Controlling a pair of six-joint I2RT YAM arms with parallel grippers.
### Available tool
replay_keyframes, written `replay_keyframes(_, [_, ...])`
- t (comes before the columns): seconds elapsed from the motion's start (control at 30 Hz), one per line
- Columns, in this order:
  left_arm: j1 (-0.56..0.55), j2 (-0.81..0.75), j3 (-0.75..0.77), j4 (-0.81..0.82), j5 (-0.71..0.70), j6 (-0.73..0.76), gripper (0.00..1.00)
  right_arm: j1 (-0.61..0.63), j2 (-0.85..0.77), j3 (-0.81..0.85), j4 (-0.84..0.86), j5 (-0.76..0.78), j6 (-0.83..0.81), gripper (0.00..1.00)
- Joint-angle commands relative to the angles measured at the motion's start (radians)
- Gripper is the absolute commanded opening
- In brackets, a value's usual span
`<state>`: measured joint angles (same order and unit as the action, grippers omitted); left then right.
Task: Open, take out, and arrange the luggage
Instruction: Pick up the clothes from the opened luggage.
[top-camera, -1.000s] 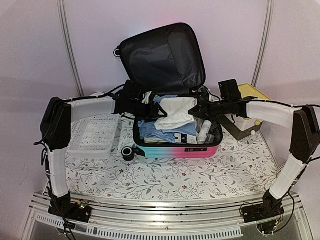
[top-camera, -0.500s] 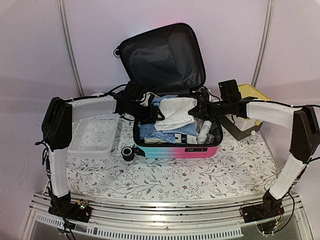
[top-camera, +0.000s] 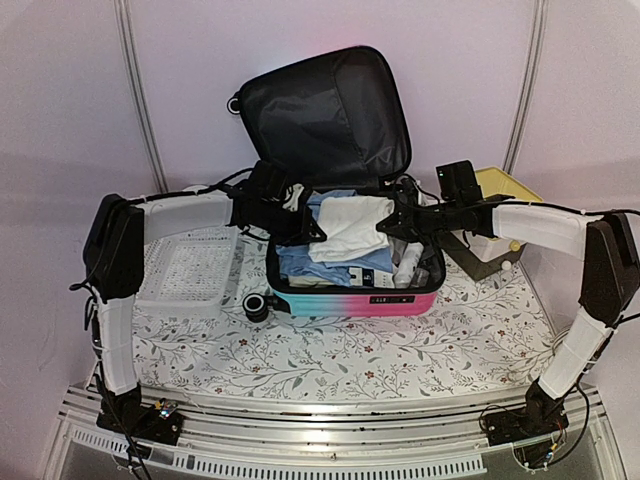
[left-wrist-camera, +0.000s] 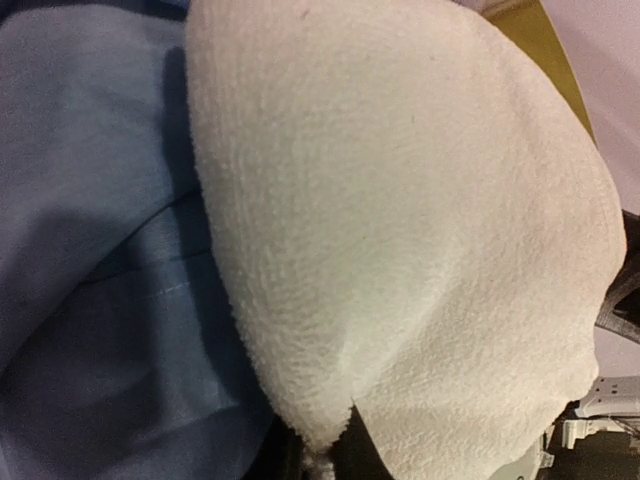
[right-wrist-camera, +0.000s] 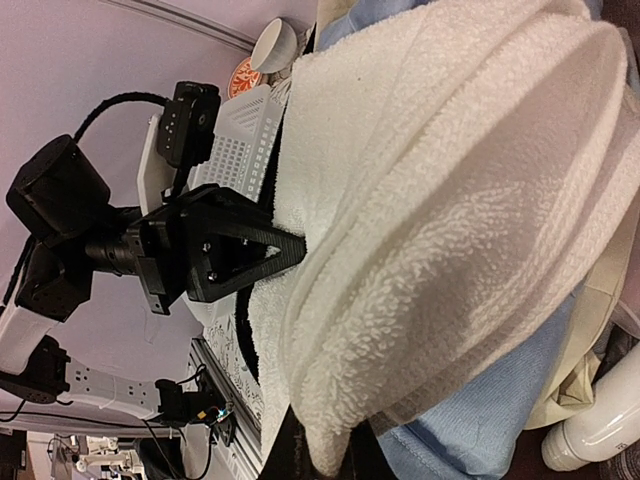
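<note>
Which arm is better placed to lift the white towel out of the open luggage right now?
Right, probably. The right gripper is shut on the white towel's right edge, with cloth pinched in its jaws in the wrist view. The left gripper sits at the opposite edge, but its grip is unclear.

Free room: the table (top-camera: 330, 360) strip in front of the luggage (top-camera: 350, 298), w/ only a small black round thing (top-camera: 257, 305) near its left corner. Back is blocked by the upright lid (top-camera: 320, 115). Left arm (top-camera: 190, 212) & right arm (top-camera: 530, 225) bar both sides; white towel (top-camera: 350, 225) covers part of the opening.
</note>
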<state>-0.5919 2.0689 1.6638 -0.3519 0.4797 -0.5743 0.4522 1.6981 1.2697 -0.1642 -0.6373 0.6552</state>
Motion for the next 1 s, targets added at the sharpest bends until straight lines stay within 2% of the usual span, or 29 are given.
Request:
replay_keyframes(0.0, [0.001, -0.026, 0.018, -0.016, -0.015, 0.022, 0.04, 0.013, -0.004, -0.004, 0.024, 0.003, -0.008, 0.03])
replay_keyframes(0.07, [0.001, -0.048, 0.016, -0.03, -0.035, 0.028, 0.0, 0.021, -0.008, 0.001, 0.018, 0.009, -0.01, 0.03])
replay_keyframes(0.33, [0.001, -0.195, -0.021, -0.09, -0.131, 0.06, 0.0, 0.081, -0.035, 0.033, -0.003, 0.074, -0.011, 0.03])
replay_keyframes(0.63, [0.025, -0.369, -0.126, -0.181, -0.251, 0.098, 0.0, 0.224, -0.021, 0.11, 0.033, 0.219, 0.017, 0.03])
replay_keyframes(0.8, [0.093, -0.483, -0.204, -0.253, -0.314, 0.133, 0.0, 0.327, 0.055, 0.177, 0.114, 0.29, 0.058, 0.02])
replay_keyframes(0.97, [0.219, -0.607, -0.283, -0.344, -0.367, 0.193, 0.0, 0.427, 0.228, 0.343, 0.161, 0.326, 0.086, 0.02])
